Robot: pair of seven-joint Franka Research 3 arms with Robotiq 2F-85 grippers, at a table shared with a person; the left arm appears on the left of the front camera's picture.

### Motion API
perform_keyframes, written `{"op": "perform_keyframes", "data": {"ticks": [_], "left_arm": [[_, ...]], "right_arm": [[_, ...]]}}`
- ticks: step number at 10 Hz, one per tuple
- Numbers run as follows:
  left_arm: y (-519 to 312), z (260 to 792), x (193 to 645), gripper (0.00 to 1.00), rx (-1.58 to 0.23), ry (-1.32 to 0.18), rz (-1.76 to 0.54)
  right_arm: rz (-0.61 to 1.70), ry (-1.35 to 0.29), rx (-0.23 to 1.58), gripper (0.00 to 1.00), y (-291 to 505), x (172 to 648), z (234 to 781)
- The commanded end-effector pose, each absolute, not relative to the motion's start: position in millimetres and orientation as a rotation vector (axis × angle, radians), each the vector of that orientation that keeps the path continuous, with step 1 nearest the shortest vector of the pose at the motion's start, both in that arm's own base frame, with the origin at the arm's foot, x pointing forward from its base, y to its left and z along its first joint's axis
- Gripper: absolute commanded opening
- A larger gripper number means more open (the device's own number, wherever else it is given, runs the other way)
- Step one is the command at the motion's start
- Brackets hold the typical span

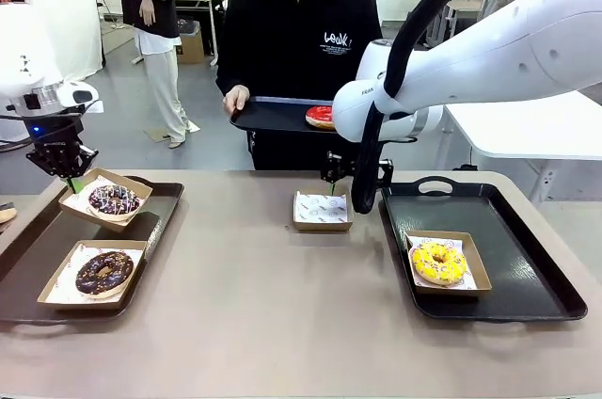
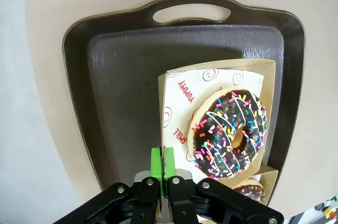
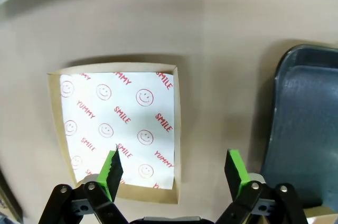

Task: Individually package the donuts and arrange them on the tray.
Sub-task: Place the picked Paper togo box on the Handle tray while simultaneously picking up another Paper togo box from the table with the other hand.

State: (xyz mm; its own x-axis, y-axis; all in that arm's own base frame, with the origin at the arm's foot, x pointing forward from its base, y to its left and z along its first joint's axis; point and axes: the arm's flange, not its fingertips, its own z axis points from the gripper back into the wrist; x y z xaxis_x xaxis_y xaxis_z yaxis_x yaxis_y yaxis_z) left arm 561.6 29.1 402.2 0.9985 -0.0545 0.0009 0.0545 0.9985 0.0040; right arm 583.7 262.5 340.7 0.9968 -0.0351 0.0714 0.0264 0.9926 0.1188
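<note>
At the left dark tray (image 1: 162, 209) are two paper boxes: one with a dark sprinkled donut (image 1: 114, 199) (image 2: 231, 131), held tilted above the tray, one with a chocolate donut (image 1: 103, 272), lying on it. My left gripper (image 1: 67, 176) (image 2: 162, 161) is shut on the side wall of the sprinkled donut's box (image 2: 168, 84). A yellow donut (image 1: 438, 263) sits boxed on the right tray (image 1: 527, 272). My right gripper (image 1: 339, 184) (image 3: 173, 174) hangs open just above an empty lined box (image 1: 322, 211) (image 3: 119, 123) at the table's middle. The person across the table holds a small dark tray (image 1: 268, 117) bearing a red glazed donut (image 1: 320, 117).
The right tray's edge (image 3: 306, 118) lies close beside my right gripper's outer finger. Bare tabletop (image 1: 273, 314) stretches between the two trays. A white table (image 1: 527, 131) stands behind at the right, and another person stands far back at the left.
</note>
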Motion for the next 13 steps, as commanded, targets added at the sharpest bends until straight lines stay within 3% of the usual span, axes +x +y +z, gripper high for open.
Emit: {"op": "perform_keyframes", "data": {"ticks": [1,12,13], "left_arm": [[31.6,400.3,560.1,0.01,0.019,-0.020,-0.074],[25.5,370.3,570.0,0.01,0.075,0.000,0.054],[25.2,370.7,569.3,0.23,0.074,0.004,0.067]], "right_arm": [[0.006,-0.043,0.120,1.00,268.2,588.5,336.6],[0.063,-0.023,0.103,1.00,271.3,585.4,312.6],[0.078,-0.026,0.104,1.00,271.2,585.3,311.7]]}}
